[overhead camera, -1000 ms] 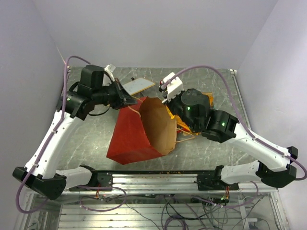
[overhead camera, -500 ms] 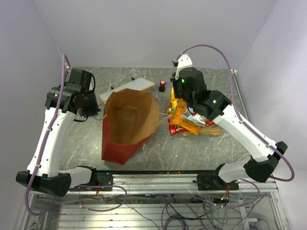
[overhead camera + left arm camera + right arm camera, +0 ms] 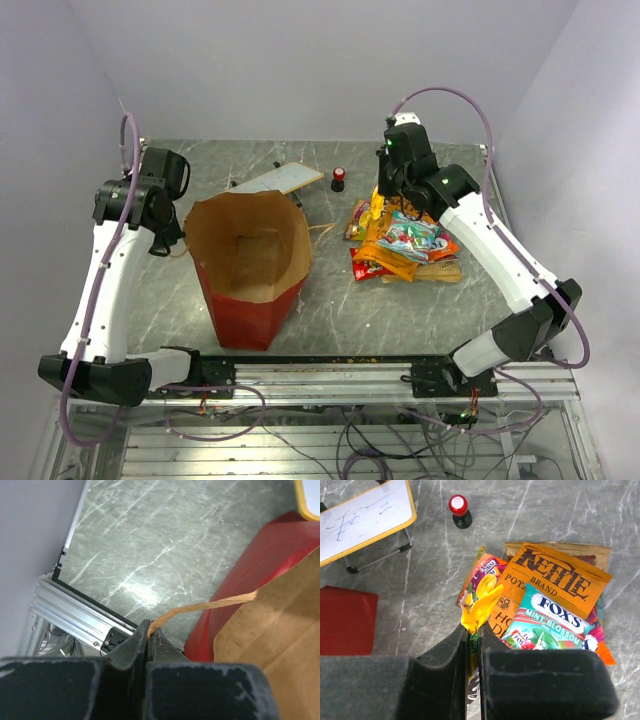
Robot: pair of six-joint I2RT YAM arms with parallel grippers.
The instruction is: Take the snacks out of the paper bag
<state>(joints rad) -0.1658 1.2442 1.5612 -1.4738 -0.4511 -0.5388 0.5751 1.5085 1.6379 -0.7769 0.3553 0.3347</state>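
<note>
Red paper bag point(image 3: 245, 262) gapes open, left gripper point(image 3: 149, 628) pinching its handle point(image 3: 200, 607) — right gripper point(image 3: 472, 632) clamped on a yellow packet point(image 3: 482, 600).

Seen upright at left: red bag point(image 3: 245, 310), brown inside, mouth gaping, tan handle point(image 3: 200, 607) pulled taut. Heaped apart at right: orange, teal, red snacks point(image 3: 410, 240); yellow packet point(image 3: 479, 605) raised.

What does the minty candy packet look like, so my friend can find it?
Start at the big red paper bag; just right of it lies a pile of snacks. On top of that pile, resting on the orange Kettle chip bag, is the mint packet. It is the only teal one, with Fox's written in dark blue.
</note>
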